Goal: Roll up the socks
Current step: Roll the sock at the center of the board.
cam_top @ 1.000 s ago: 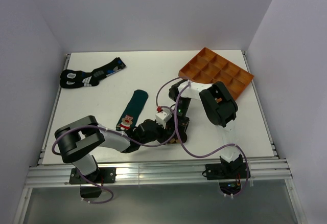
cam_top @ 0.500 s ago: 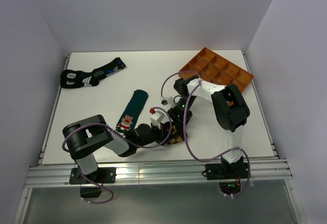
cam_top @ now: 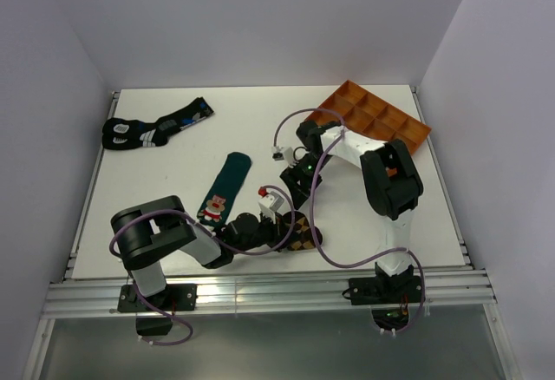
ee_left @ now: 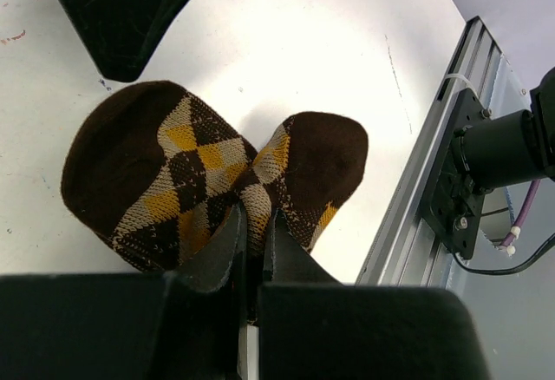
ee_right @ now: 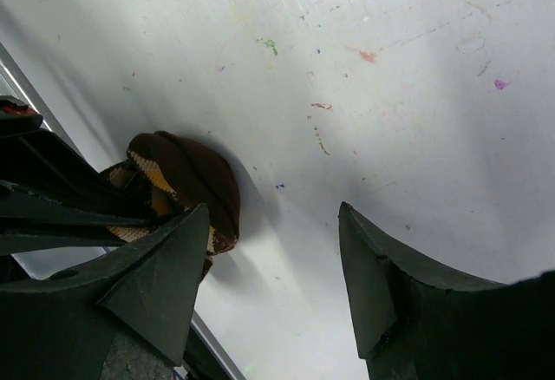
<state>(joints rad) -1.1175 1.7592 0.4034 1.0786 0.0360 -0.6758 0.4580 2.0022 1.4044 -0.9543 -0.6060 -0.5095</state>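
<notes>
Only the left wrist view is showing us the left end effector pinching narrow on the checkered sock, with the fabric bunching into two lobes either side of the fingers. From above, the arm is hiding that grip. In the right wrist view we are seeing the right end effector spread wide, holding nothing, over bare bench, with the sock just beside one finger. From above, the checkered sock is lying near-left of the orange tray, well apart from it and close to the front rail. The teal sock is lying left of the tray, and a dark sock pair farther left. We are seeing open bench nearward of the tray.
</notes>
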